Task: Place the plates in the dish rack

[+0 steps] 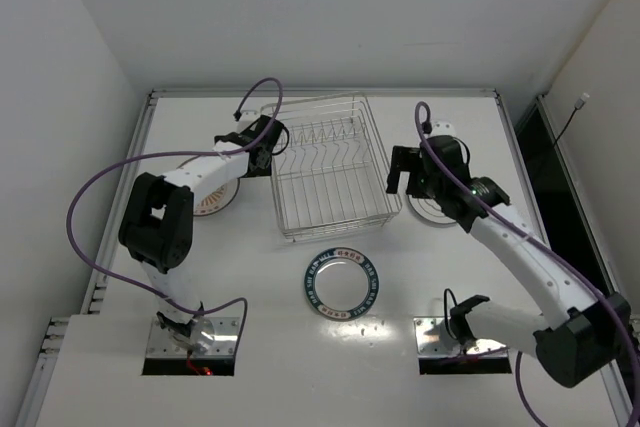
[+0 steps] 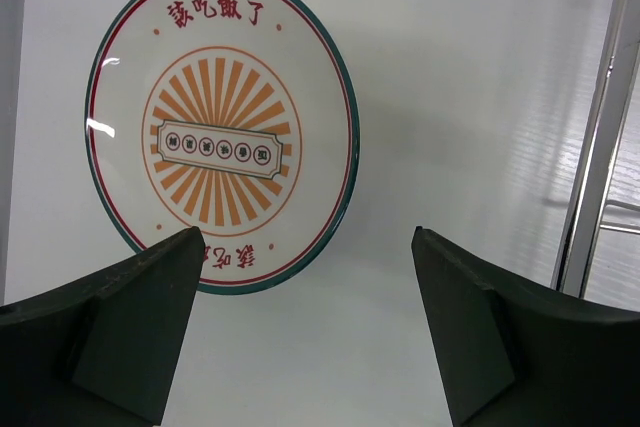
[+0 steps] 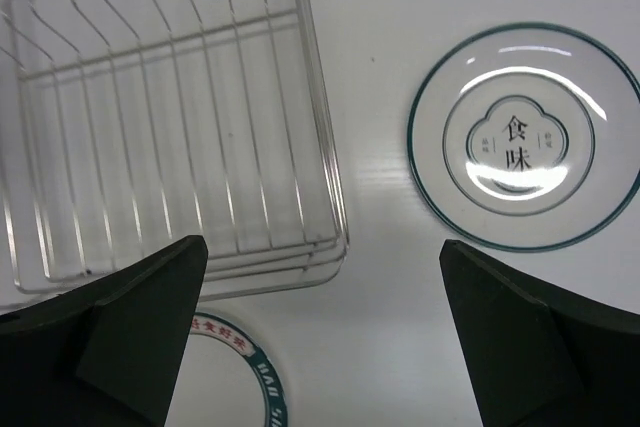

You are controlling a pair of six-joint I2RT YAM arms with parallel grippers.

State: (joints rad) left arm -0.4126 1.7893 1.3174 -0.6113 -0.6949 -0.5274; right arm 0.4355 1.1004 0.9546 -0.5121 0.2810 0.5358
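Plates (image 1: 343, 284) left, right, before dish rack (image 1: 336, 231)

Sunburst plate (image 2: 220, 127), ahead-left of left tool (image 2: 307, 237): red 該吃飯了 along rim; centre banner characters too small to read. Whitish plate (image 3: 520, 137), ahead-right of right tool (image 3: 322, 244): 食味 at centre.

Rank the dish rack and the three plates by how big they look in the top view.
Largest: dish rack.
Next: teal patterned plate, in full view.
Unranked: sunburst plate and whitish plate, each partly hidden; they may well match the teal one.
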